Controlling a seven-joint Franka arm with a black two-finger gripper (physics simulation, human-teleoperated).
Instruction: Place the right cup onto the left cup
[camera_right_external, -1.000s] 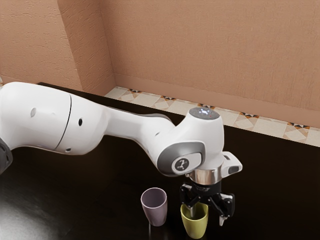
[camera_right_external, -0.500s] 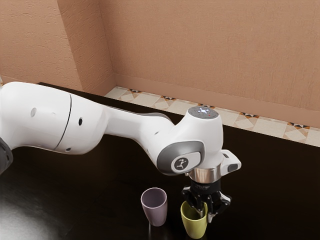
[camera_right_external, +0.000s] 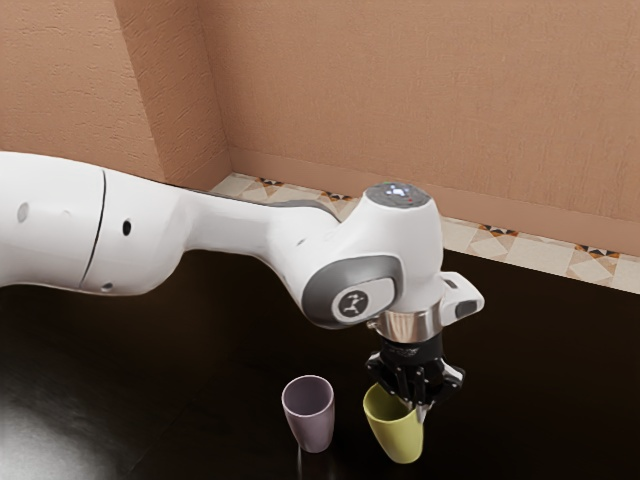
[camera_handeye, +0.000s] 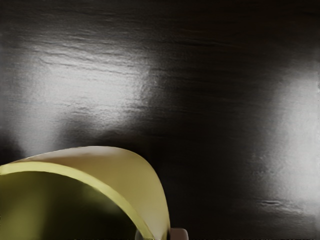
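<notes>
Shines evenly on the wall (camera_right_external: 420, 100); glares white off the dark table (camera_right_external: 45, 430), lower left of the exterior view. Gleams broadly at the wrist view's left and right, dim between.

No word or number is readable. Above the tool (camera_right_external: 414, 405), a pale emblem (camera_right_external: 354, 303) sits on the arm's (camera_right_external: 240, 225) round side cover (camera_right_external: 320, 292); higher over the tool, tiny lit marks (camera_right_external: 397, 190) (too small to make out) show on the top cap (camera_right_external: 416, 199).
</notes>
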